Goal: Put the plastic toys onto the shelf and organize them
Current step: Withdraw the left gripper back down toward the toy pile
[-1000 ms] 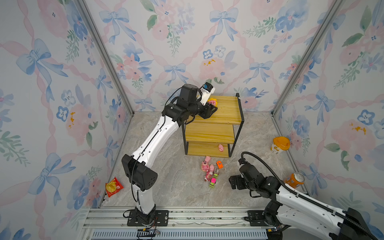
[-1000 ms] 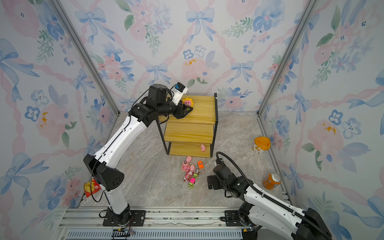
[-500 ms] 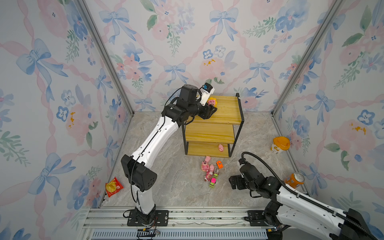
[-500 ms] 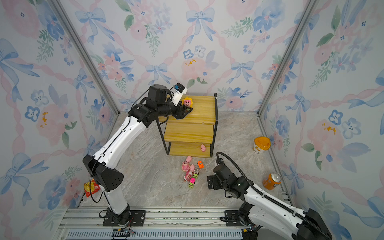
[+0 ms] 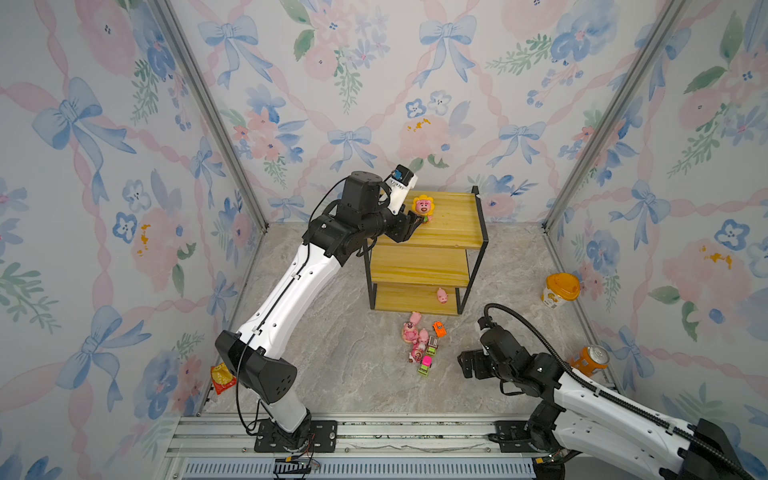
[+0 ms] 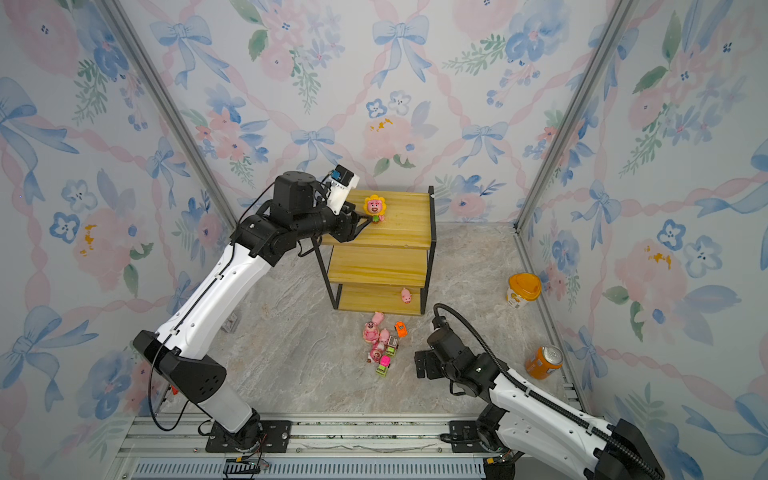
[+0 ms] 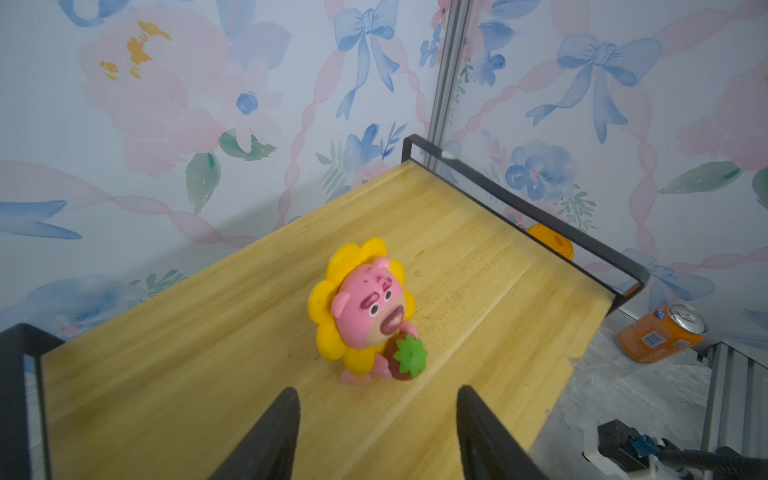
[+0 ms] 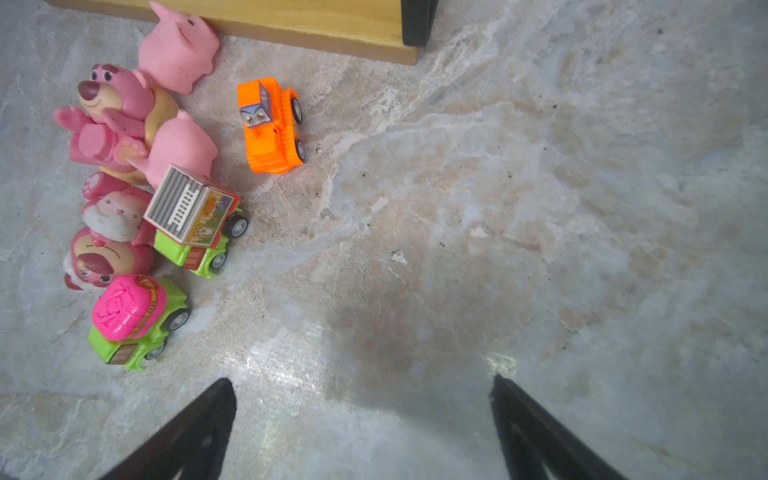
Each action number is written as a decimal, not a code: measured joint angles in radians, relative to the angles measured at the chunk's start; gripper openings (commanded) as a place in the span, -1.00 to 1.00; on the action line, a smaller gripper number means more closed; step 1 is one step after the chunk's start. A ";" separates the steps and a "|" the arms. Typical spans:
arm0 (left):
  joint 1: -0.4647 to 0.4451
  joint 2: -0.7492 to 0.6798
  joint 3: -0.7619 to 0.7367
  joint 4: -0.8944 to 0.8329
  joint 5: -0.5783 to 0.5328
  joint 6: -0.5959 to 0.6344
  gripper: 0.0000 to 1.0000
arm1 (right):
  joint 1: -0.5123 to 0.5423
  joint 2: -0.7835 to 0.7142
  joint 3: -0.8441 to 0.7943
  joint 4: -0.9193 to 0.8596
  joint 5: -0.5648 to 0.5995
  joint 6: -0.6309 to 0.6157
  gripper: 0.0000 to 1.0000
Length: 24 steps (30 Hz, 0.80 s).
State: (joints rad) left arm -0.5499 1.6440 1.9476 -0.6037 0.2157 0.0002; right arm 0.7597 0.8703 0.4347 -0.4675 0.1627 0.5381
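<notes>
While holding left claw [image 7: 376, 390] apart just short of sunflower bear [image 7: 365, 307], upright and free on top board of the shelf [image 5: 453, 224], log placement as likely done; next withdraw without nudging it, then send wide-apart right claw [image 8: 361, 378] to toy heap [image 8: 124, 104] on desk [image 8: 457, 208].

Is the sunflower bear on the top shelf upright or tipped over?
Upright: the sunflower bear stands on its feet on the shelf, head up.
</notes>
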 measured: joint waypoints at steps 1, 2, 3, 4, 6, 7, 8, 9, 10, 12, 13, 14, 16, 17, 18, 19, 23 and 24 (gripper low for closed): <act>-0.002 -0.014 -0.011 0.002 -0.001 0.000 0.21 | 0.000 0.005 0.000 0.000 -0.002 0.000 0.95; -0.003 -0.027 -0.023 0.002 -0.003 0.000 0.20 | 0.000 0.010 0.000 0.000 -0.003 0.000 0.95; -0.008 -0.047 -0.046 0.004 -0.005 0.000 0.19 | 0.000 0.016 0.000 0.000 -0.003 0.000 0.94; -0.017 -0.071 -0.077 0.004 -0.008 0.000 0.18 | 0.000 0.023 0.001 0.000 -0.003 0.000 0.94; -0.042 -0.118 -0.148 0.006 -0.008 0.000 0.17 | 0.000 0.039 0.003 0.001 -0.008 0.000 0.93; -0.064 -0.150 -0.200 0.009 -0.009 0.000 0.16 | 0.000 0.048 0.006 0.001 -0.011 0.000 0.92; -0.085 -0.175 -0.245 0.009 -0.011 -0.001 0.16 | 0.000 0.057 0.008 0.002 -0.014 0.000 0.92; -0.106 -0.200 -0.295 0.013 -0.014 -0.002 0.15 | 0.000 0.066 0.011 0.002 -0.016 0.000 0.92; -0.130 -0.230 -0.354 0.016 -0.018 -0.008 0.15 | 0.000 0.077 0.014 0.005 -0.019 0.000 0.91; -0.163 -0.291 -0.481 0.024 -0.019 -0.029 0.15 | 0.000 0.098 0.021 0.008 -0.025 0.000 0.91; -0.172 -0.325 -0.547 0.030 -0.022 -0.045 0.16 | 0.000 0.109 0.026 0.010 -0.026 0.000 0.91; -0.178 -0.367 -0.622 0.037 -0.024 -0.066 0.17 | 0.000 0.118 0.030 0.011 -0.029 0.001 0.91; -0.183 -0.448 -0.756 0.063 -0.025 -0.112 0.18 | 0.001 0.132 0.037 0.013 -0.029 0.001 0.90; -0.183 -0.494 -0.827 0.080 -0.026 -0.143 0.18 | 0.001 0.137 0.041 0.013 -0.029 0.001 0.90; -0.184 -0.531 -0.884 0.096 -0.025 -0.169 0.18 | 0.001 0.139 0.045 0.013 -0.029 0.001 0.90; -0.187 -0.564 -0.937 0.114 -0.025 -0.196 0.18 | 0.002 0.140 0.050 0.012 -0.029 0.001 0.90; -0.216 -0.628 -1.111 0.213 -0.026 -0.295 0.19 | 0.005 0.141 0.080 0.009 -0.029 0.001 0.90; -0.224 -0.627 -1.139 0.235 -0.026 -0.310 0.19 | 0.008 0.141 0.085 0.009 -0.029 0.001 0.90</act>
State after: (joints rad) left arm -0.7742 1.0172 0.8085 -0.3691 0.1902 -0.3096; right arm 0.7673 1.0115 0.5194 -0.4587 0.1341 0.5388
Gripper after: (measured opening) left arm 0.594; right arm 0.950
